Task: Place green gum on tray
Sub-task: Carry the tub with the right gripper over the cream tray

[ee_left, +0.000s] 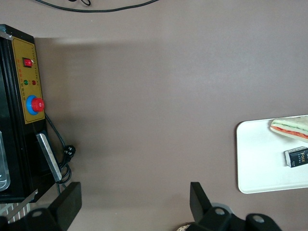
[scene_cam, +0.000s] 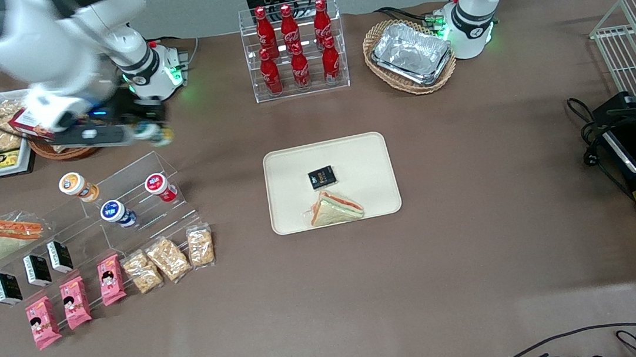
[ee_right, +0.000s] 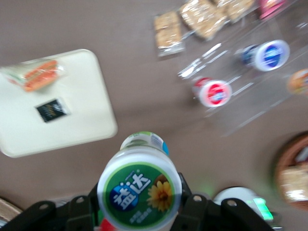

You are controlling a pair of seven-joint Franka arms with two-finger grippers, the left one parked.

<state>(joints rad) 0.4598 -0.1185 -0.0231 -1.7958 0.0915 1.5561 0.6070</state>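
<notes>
From my station I see the small cylindrical green gum canister clamped between the black two-finger gripper, one finger pressing each side of its body, so it is grasped and carried in the air rather than resting on anything. In the front view the gripper hangs above the brown table, just past the top step of the clear acrylic stepped stand and near the working arm's base, well apart from the large flat cream-beige tray. The gum's lid is a glossy white plastic disc with a green rim, a blue badge and a yellow flower print; the green-and-white body shows below it. The tray is matte, rectangular with rounded corners and a low rim, and it holds a small black square packet and a wrapped triangular sandwich, which lies nearer the front camera than the packet. On the stand sit an orange-lidded canister, a blue-lidded canister and a red-lidded canister, each tilted. Crinkly clear packs of tan crackers lie just in front of the stand.
</notes>
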